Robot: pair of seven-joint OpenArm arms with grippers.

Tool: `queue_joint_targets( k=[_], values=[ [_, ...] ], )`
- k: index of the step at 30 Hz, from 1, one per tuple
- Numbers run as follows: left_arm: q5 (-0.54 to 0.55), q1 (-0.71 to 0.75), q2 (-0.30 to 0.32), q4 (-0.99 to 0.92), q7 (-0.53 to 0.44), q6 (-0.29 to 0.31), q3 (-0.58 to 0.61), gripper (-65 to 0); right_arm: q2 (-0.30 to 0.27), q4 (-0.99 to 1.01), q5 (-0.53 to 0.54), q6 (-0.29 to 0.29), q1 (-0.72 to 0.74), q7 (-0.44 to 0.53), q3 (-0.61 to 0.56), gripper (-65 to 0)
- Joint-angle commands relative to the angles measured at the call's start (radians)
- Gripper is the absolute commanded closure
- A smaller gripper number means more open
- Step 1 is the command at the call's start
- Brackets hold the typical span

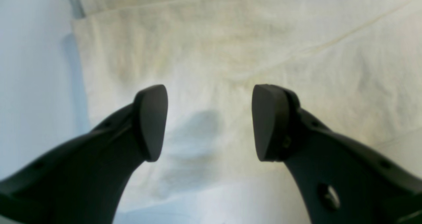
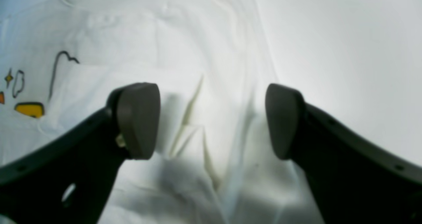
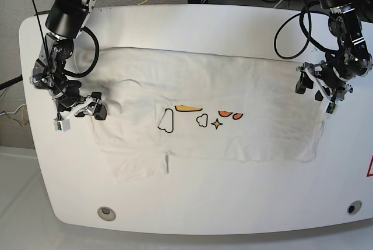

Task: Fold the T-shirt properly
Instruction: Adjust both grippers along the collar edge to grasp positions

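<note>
Standing wide apart in the left wrist view, the dark pads of the left gripper [image 1: 209,122] have nothing between them; they hover over a flat edge of the T-shirt [image 1: 230,52], with the tabletop [image 1: 33,69] showing just beside that edge. The right gripper [image 2: 212,120] is spread even wider, and it too holds nothing: between its pads lies a rumpled ridge of white cloth, and whether the tips touch the fabric cannot be told from these views. Outward from the fingers, the base view shows the left gripper [image 3: 320,90] at one end of the T-shirt [image 3: 192,90] and the right gripper [image 3: 81,109] at the other end, well apart, with the garment spread across the middle of the white tabletop [image 3: 192,23]. Its cloud, star and orange prints [image 3: 201,116] face up near the centre, and one lower corner nearer the right gripper hangs out in a loose flap. The cloth looks thin, light and limp, so it should sag and crease as soon as it is lifted and may slide on the glossy tabletop. A pinch on a hem or an outer edge at each end, taking all layers together, seems the safest hold; a grip on one layer alone would likely let the rest trail and bunch.
</note>
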State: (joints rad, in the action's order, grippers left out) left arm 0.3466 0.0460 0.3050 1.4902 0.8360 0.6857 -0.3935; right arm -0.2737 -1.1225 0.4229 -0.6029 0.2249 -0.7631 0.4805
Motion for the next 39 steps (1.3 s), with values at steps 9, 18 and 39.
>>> queue_joint_targets(
  k=[9, 18, 39],
  values=[
    [0.035, 0.08, 0.007, 0.168, -0.016, -0.006, -0.038, -39.9, -0.1, -0.104, 0.041, 0.057, -0.019, -0.056, 0.044, -48.8],
    [0.046, 0.039, 0.004, 0.168, 0.023, 0.007, -0.028, -40.4, -0.13, 0.027, 0.086, 0.026, 0.004, -0.022, 0.025, -48.8],
    [0.037, 0.189, -0.001, 0.186, -0.027, -0.01, -0.165, -39.0, -0.135, -0.102, 0.079, -0.012, -0.205, -0.001, 0.111, -48.6]
  ],
)
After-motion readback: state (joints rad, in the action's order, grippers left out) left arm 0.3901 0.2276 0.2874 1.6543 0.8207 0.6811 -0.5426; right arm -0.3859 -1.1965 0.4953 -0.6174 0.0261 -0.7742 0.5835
